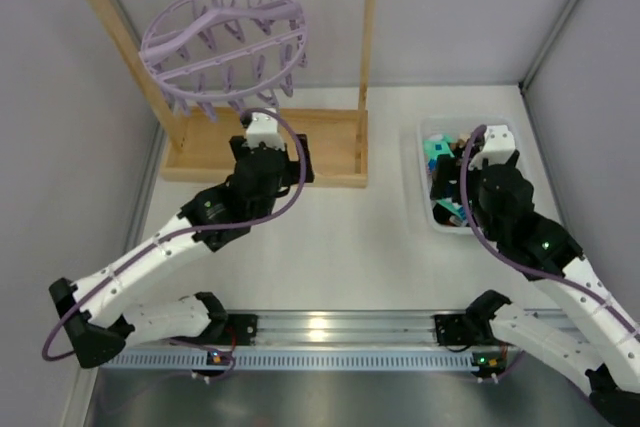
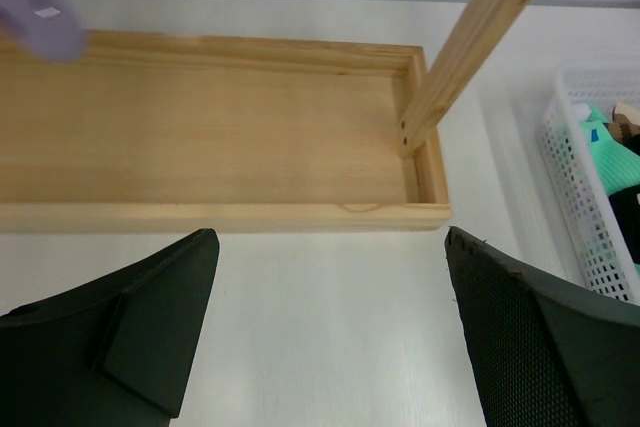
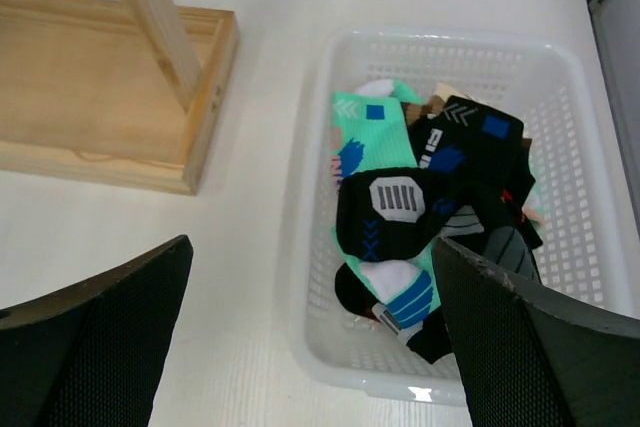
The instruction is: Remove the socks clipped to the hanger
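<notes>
The lavender ring hanger [image 1: 222, 42] hangs by its hook from the wooden rack's top rail; I see no socks on its pegs. Two blurred pegs [image 2: 40, 17] show at the top of the left wrist view. Several socks [image 3: 430, 197], teal-and-white and black with blue marks, lie piled in a white basket [image 3: 320, 147], which also shows in the top view [image 1: 425, 212]. My left gripper [image 2: 330, 277] is open and empty, high over the table in front of the rack's base [image 1: 268, 147]. My right gripper [image 3: 310, 317] is open and empty above the basket's near left corner [image 1: 455, 172].
The wooden rack has a tray base [image 2: 220, 137] and an upright post [image 2: 480, 37] at its right end. The basket [image 2: 590, 197] stands right of the rack. Grey walls close the table at the back and both sides.
</notes>
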Available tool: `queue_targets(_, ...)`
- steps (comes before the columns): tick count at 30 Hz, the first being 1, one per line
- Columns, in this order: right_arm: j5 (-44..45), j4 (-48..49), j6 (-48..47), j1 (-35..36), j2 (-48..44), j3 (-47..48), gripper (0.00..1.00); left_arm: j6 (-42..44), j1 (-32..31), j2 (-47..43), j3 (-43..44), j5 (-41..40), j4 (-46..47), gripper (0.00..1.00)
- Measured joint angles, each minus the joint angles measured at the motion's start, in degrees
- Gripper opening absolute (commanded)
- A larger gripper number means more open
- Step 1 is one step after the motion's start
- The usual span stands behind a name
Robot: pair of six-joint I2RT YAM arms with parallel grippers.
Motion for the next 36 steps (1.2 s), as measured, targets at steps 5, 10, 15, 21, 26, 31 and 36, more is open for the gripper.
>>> queue_targets(5,-5.3,-0.1,1.1,-8.6,-0.2,-1.6,0.99,-4.0,1.2,-14.5,-3.8,-1.7,-11.8,0.98)
queue_targets(10,-6.0,-1.7,1.9,-9.5,-3.0,-3.0,0.99,-4.9,1.7,-24.5,-3.9,-3.2,-22.7,0.98)
queue_targets(15,-1.6,-5.2,2.1,-9.7,-7.2,-5.3,0.99,-2.4,1.7,-26.4,-5.9,-7.7,-26.2,0.98)
queue_targets(21,-3.7,-5.9,1.2,-9.8,-14.7,-7.0,0.99,1.3,11.0,-29.6,-10.6,-2.6,-23.2,0.98)
queue_targets(26,-4.1,-6.8,0.4,-9.8,-13.3,-5.8,0.99,3.6,34.2,-30.7,-13.5,12.8,-18.8,0.98)
queue_targets(31,-4.0,-7.7,0.4,-9.8,-11.0,-5.0,0.99,5.7,43.8,-31.1,-16.9,21.0,-17.9,0.98)
queue_targets(36,-4.0,-7.5,0.5,-9.8,-12.3,-5.3,0.99,6.9,43.8,-41.2,-21.5,22.7,-17.6,0.98)
